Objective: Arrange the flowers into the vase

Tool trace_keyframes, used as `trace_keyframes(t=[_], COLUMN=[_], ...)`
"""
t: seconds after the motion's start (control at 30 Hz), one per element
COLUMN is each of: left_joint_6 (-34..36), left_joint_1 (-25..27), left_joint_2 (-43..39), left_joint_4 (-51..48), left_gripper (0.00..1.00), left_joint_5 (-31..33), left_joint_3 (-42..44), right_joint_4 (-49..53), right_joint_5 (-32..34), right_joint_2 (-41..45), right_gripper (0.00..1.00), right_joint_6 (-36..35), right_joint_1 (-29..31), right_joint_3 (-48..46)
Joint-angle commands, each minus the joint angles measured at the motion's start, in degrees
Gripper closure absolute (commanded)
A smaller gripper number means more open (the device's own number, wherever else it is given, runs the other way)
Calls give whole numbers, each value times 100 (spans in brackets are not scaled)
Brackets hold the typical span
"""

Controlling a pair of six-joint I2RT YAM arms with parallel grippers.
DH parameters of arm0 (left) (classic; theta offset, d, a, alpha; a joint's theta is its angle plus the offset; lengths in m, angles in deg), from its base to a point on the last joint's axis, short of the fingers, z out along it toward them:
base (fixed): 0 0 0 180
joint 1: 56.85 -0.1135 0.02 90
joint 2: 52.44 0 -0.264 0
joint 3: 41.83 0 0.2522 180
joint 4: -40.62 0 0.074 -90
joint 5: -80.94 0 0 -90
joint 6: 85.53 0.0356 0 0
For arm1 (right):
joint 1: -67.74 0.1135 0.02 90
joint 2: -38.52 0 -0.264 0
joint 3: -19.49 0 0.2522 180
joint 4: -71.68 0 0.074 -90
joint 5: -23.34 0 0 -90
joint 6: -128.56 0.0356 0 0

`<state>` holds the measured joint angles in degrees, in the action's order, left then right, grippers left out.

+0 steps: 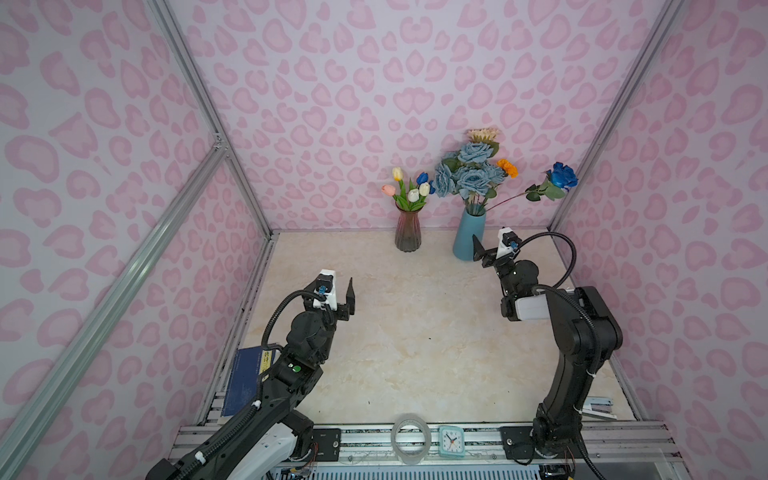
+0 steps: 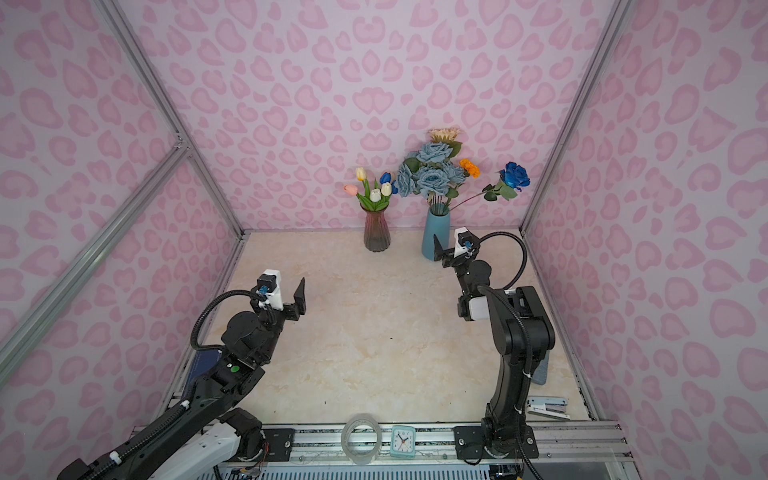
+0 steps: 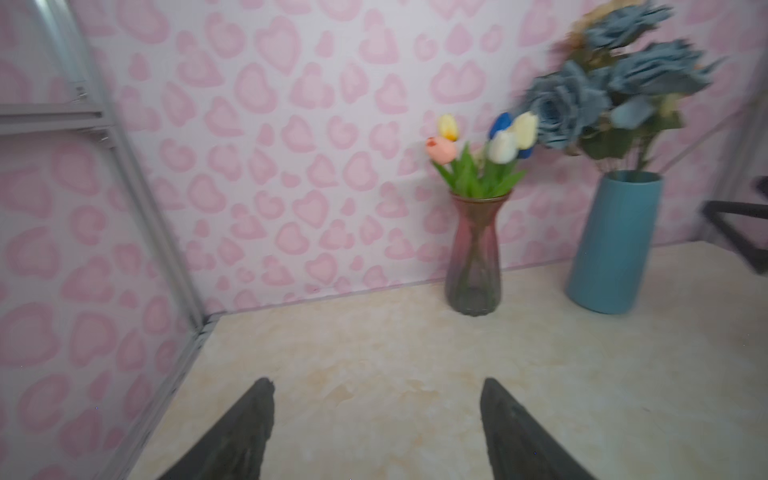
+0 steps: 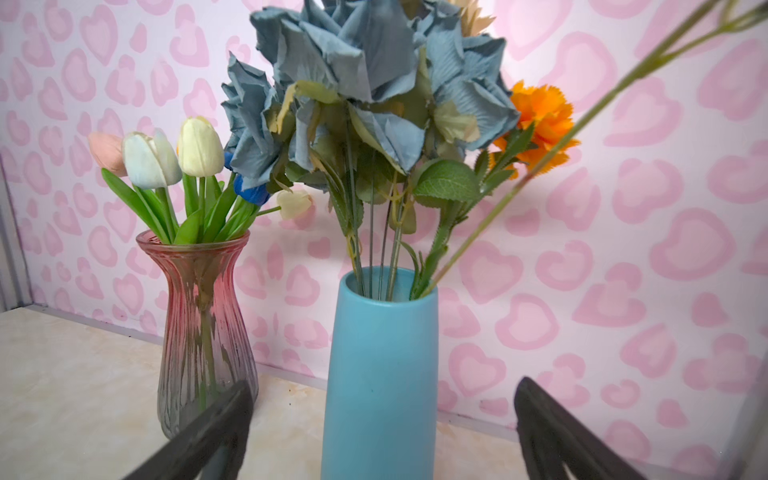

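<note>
Along the lower edge of a top view, a tape roll [image 1: 410, 442], a small clock [image 1: 451, 441] and a stapler [image 1: 598, 409] sit by the front rail; none of them belongs to your job. Further in, your left gripper [image 3: 378, 382] hangs over the table [image 1: 415, 332] at centre left, jaws well apart and empty. Your right gripper [image 4: 384, 382] stands at centre right, just in front of the blue vase [image 1: 467, 239], jaws likewise spread with nothing between them. Both top views show no loose stem on the table. At the far wall, mid-frame, the tulips [image 1: 411, 189] stand in the pink glass vase [image 1: 408, 232]. Just right of it, the blue vase carries the dusty-blue rose bunch [image 1: 469, 170], the beige daisy [image 1: 482, 134], the orange bloom [image 1: 508, 168] and the vivid blue rose [image 1: 562, 176], whose stem slants far out to the right. Finding: every visible flower is in a vase, so the task looks finished or nearly so. At most you might straighten that leaning rose.
</note>
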<state>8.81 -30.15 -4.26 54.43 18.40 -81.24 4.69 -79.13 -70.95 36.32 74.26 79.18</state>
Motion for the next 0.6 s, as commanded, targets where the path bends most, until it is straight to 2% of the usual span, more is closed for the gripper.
trace_keyframes(t=[0.0, 0.07, 0.17, 0.27, 0.33, 0.4, 0.47, 0.57], left_joint_6=[-442, -509, -500, -563, -770, -862, -856, -876], left_joint_1=[-401, -824, -1154, -1442, -1602, -1672, -1694, -1731], left_joint_2=[239, 411, 694, 1116, 1369, 1557, 1744, 2042], left_joint_4=[95, -61, 84, 297, 311, 439, 563, 754], left_gripper=[12, 12, 12, 11, 11, 11, 11, 11], left_joint_5=[1390, 1079, 1278, 1322, 1195, 1042, 975, 1227], left_joint_3=[64, 129, 299, 418, 436, 503, 543, 633], right_joint_4=[-438, 50, 1464, 3213, 3958, 4027, 3566, 3673], right_joint_5=[614, 1190, 2004, 2962, 3725, 4325, 4491, 4868], right_joint_2=[432, 965, 1899, 2576, 2827, 3151, 3425, 3349], right_gripper=[3, 3, 3, 3, 3, 5, 7, 7], right_joint_6=[-378, -524, -549, -441, -185, 15, -98, -194], right_joint_1=[168, 342, 623, 928, 1052, 1150, 1223, 1216], right_joint_3=[-629, -1091, -1499, -1454, -1431, -1716, -2164, -2252])
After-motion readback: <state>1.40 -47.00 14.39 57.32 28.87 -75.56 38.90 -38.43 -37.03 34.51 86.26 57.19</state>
